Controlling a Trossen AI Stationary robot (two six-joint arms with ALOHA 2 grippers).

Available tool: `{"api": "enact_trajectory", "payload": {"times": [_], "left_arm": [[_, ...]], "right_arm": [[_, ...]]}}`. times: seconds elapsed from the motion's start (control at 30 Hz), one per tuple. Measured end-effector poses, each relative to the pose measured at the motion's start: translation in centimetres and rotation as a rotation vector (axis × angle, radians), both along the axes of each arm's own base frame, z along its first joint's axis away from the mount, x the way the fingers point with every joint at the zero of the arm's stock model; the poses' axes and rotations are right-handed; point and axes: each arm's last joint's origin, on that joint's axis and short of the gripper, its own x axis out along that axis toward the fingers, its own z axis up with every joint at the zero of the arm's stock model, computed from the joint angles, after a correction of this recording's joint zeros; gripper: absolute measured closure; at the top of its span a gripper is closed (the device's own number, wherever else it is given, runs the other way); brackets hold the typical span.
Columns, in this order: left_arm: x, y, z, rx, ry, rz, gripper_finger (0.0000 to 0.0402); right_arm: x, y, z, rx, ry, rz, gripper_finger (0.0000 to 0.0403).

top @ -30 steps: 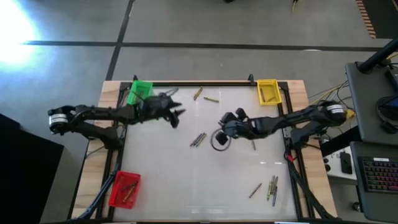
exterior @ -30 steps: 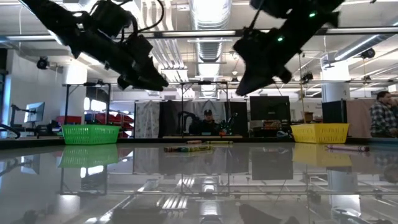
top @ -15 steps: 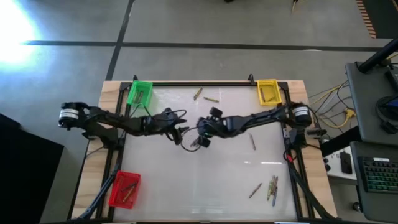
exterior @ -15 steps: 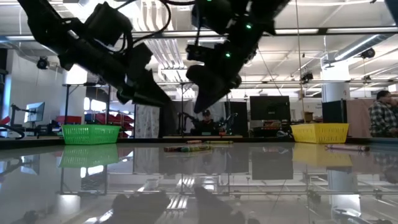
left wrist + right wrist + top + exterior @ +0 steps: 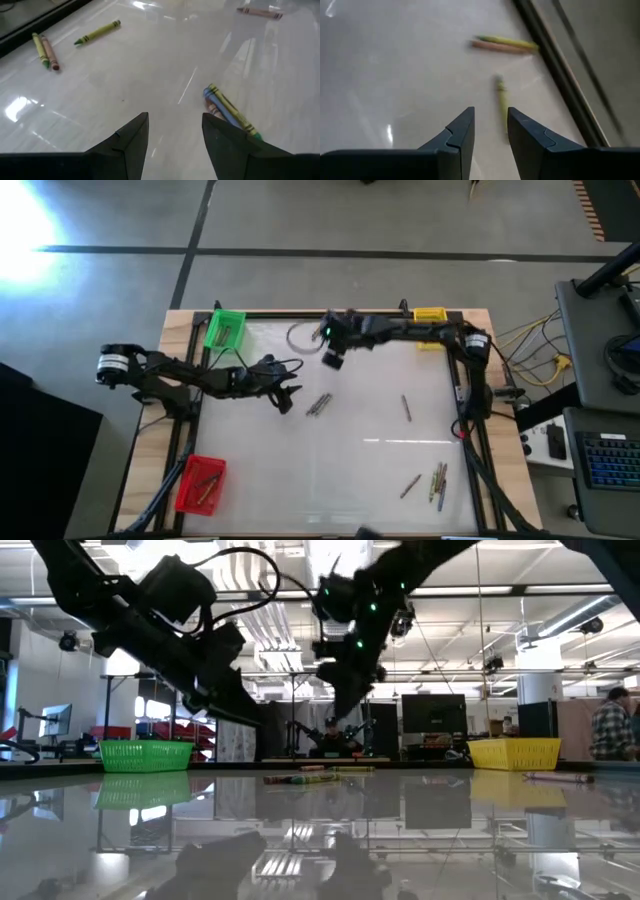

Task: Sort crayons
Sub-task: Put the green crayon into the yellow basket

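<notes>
High view, left gripper (image 5: 286,394): we find it over the middle of the worktop (image 5: 370,460), left of centre, just beside the centre crayon cluster (image 5: 319,404). Its fingers are part open here.
High view, right gripper (image 5: 331,352): it hangs near the far edge, between the green bin (image 5: 222,328) and the yellow bin (image 5: 430,320).
High view, crayons: we count a loose single crayon (image 5: 405,407) right of centre and a near-right group (image 5: 436,480) by the near right corner. The red bin (image 5: 201,483) at the near left corner holds some.
Low view: both arms hang clear above the glass. Far-edge crayons (image 5: 312,776) lie between the green and yellow bins.
Left wrist view: fingers (image 5: 131,140) stand apart with nothing between them. The cluster lies beside one fingertip, not in the gap. Risk: closing here would pinch air or knock the touching sticks apart.
Right wrist view: fingers (image 5: 461,136) stand slightly apart, empty. A yellow-green crayon (image 5: 502,103) lies just ahead, a pair (image 5: 505,45) beyond it by the frame rail (image 5: 555,65). Risk: a narrow gap could push the stick against the rail; round crayons likely roll.
</notes>
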Motion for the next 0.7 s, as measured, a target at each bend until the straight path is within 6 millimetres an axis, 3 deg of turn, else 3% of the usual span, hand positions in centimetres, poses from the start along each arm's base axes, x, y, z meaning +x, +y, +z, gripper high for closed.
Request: {"api": "enact_trajectory", "payload": {"times": [0.13,0.27,0.43,0.7], "left_arm": [[0.0,0.0,0.2,0.022,-0.001,-0.014,0.0233],[0.1,0.0,0.3,0.05,0.008,-0.03,0.0233],[0.1,0.2,0.3,0.066,0.015,-0.031,0.0233],[0.0,0.3,0.3,0.082,0.023,-0.036,0.0233]], "right_arm": [[-1.8,-4.6,-1.0,0.019,0.012,-0.124,0.0296],[-2.8,-7.4,-3.4,0.099,0.037,-0.164,0.0288],[-2.6,-8.2,-7.1,0.258,0.059,-0.116,0.0274],[-1.9,-8.5,-8.4,0.276,0.133,-0.078,0.0265]]}}
